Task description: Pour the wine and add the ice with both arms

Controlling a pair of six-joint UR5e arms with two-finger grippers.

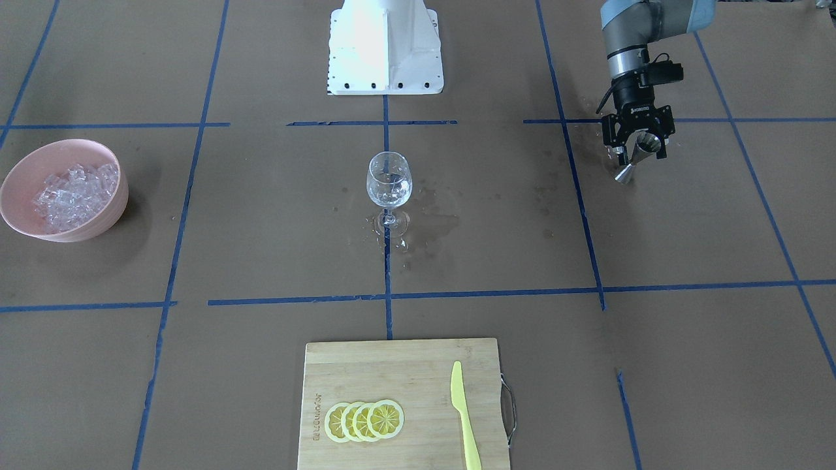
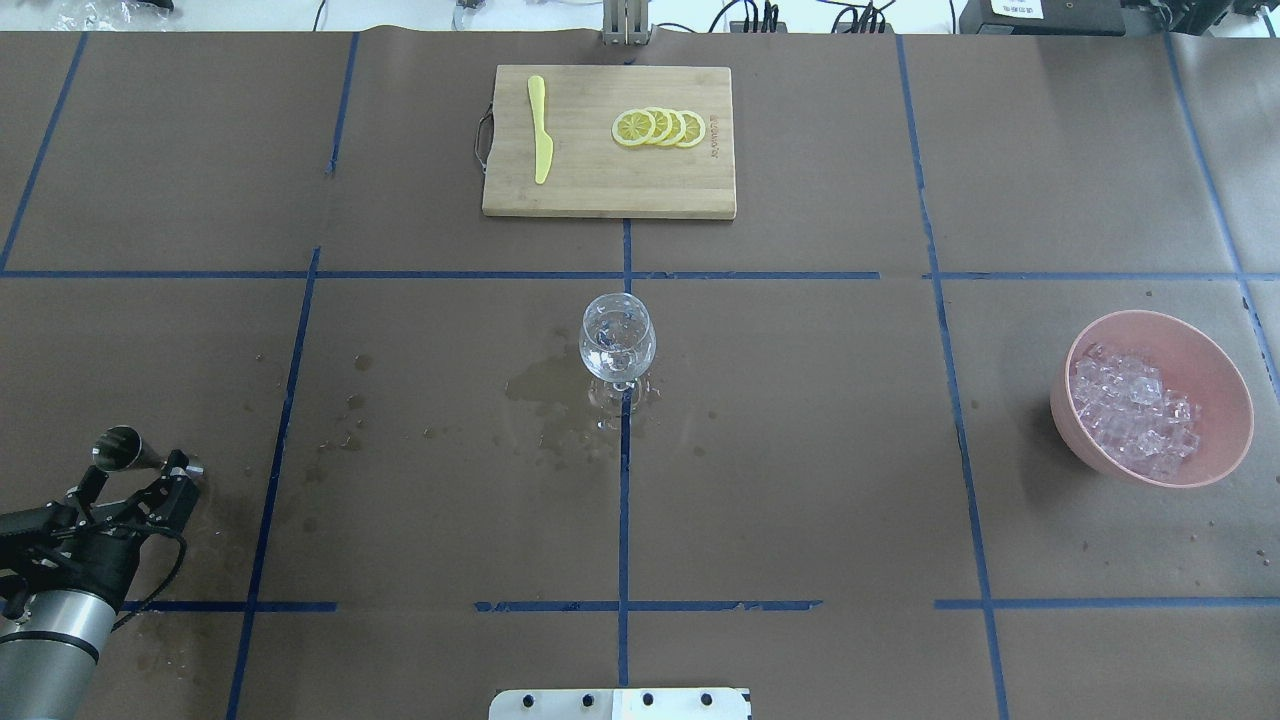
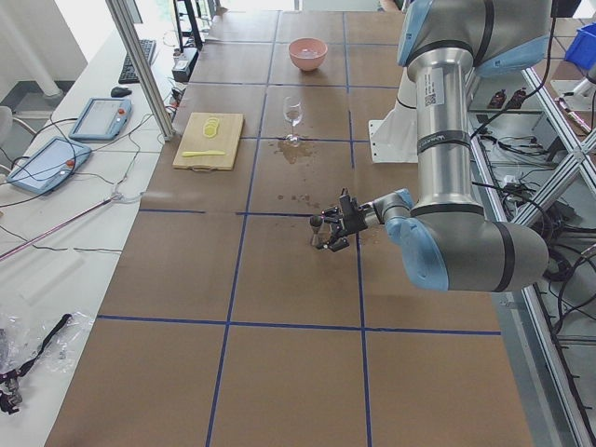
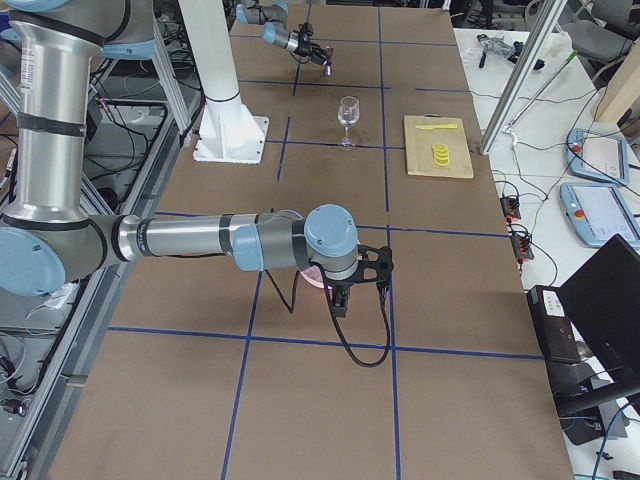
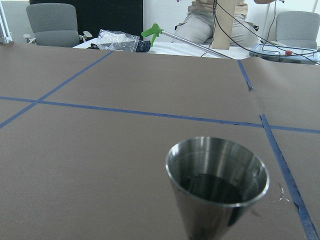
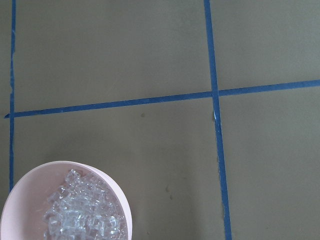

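A clear wine glass [image 1: 389, 183] stands upright at the table's middle, also in the overhead view [image 2: 617, 340]; a little clear wine seems to sit in it. The ice [image 1: 75, 189] is heaped in a pink bowl [image 1: 19, 209], also seen overhead [image 2: 1135, 410] and in the right wrist view [image 6: 85, 212]. My left gripper [image 1: 637, 153] is shut on a metal jigger [image 2: 118, 447], tilted just above the table, far from the glass. The jigger's mouth [image 5: 217, 182] looks dark inside. My right gripper [image 4: 340, 298] hovers over the bowl; it is open.
A wooden cutting board [image 2: 610, 190] at the far edge holds lemon slices [image 2: 660, 127] and a yellow knife [image 2: 540, 140]. Wet stains [image 2: 550, 385] spread around the glass foot. The white pedestal [image 1: 385, 49] stands at the robot's side.
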